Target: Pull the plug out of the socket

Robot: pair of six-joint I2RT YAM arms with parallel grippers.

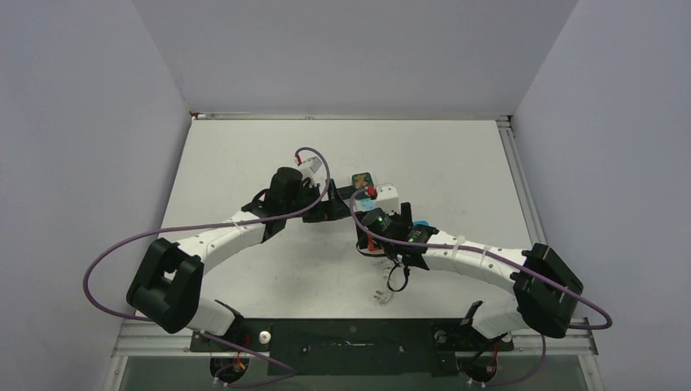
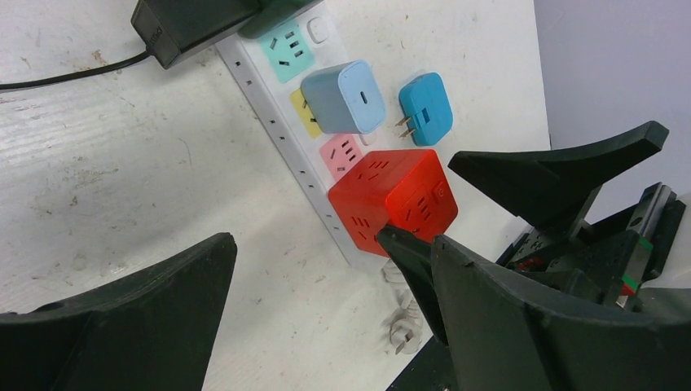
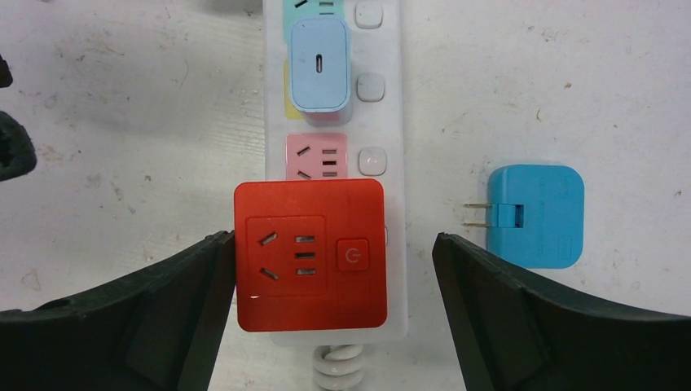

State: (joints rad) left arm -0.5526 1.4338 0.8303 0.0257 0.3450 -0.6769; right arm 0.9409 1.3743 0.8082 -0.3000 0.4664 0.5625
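The white power strip (image 3: 383, 106) lies on the table, and also shows in the left wrist view (image 2: 269, 114). A red cube plug (image 3: 310, 254) sits in its end outlet, by the coiled white cord (image 3: 338, 366). A blue-grey charger (image 3: 320, 65) is plugged in two outlets further along, and the pink outlet (image 3: 316, 156) between them is free. My right gripper (image 3: 334, 240) is open and straddles the red cube; its left finger (image 3: 163, 309) is at the cube's side and its right finger (image 3: 521, 318) stands apart. My left gripper (image 2: 334, 244) is open and empty beside the strip. In the top view both grippers (image 1: 330, 208) (image 1: 376, 213) hide most of the strip.
A loose cyan plug (image 3: 534, 216) lies on the table right of the strip. A black adapter (image 2: 195, 24) with a black cord sits at the strip's far end. The strip's own white plug (image 1: 381, 293) lies near the front edge. Walls stand on three sides.
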